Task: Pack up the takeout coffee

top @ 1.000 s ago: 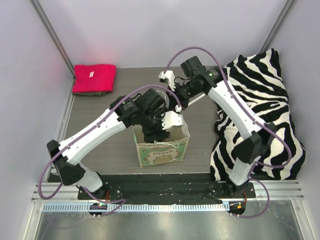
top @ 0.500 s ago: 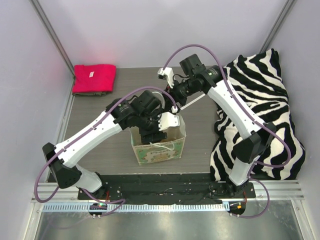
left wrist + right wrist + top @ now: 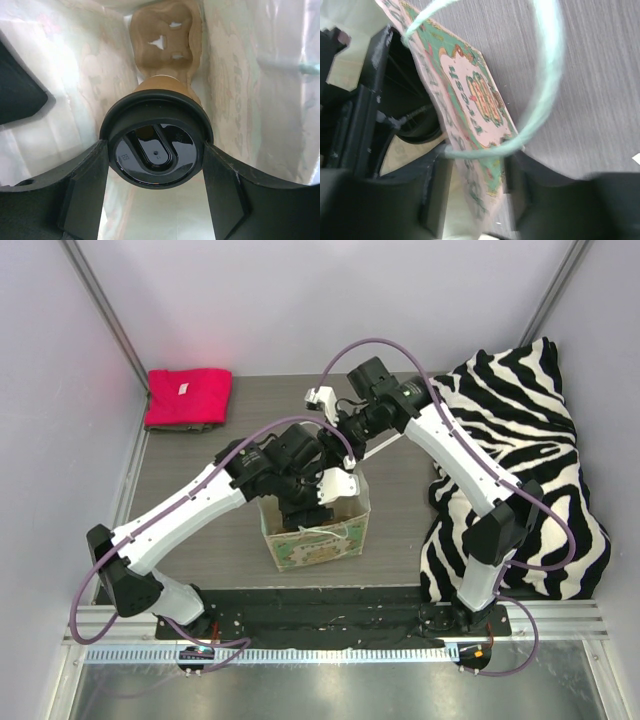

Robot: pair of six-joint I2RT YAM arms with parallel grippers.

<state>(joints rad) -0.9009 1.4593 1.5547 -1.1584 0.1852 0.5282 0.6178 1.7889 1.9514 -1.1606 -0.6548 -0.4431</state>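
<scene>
The white-and-green paper bag [image 3: 318,545] stands open at the table's near middle. My left gripper [image 3: 305,502] reaches down into it. In the left wrist view the left gripper [image 3: 156,156] is shut on the black lid [image 3: 156,150] of the tan coffee cup [image 3: 162,84]. It holds the cup upright inside the bag, above the beige pulp carrier tray [image 3: 162,35] on the bag's floor. My right gripper [image 3: 345,445] is at the bag's far rim. In the right wrist view the right gripper [image 3: 477,192] is closing on the bag wall [image 3: 470,95], beside the pale green string handle [image 3: 545,100].
A folded red cloth [image 3: 187,397] lies at the back left of the table. A zebra-striped cloth [image 3: 520,470] fills the right side. Pale enclosure walls stand on the left, back and right. A black base rail [image 3: 330,615] runs along the near edge.
The bag has shifted a little left and away from the near edge. Both grippers moved with it, and the right wrist swung left.
</scene>
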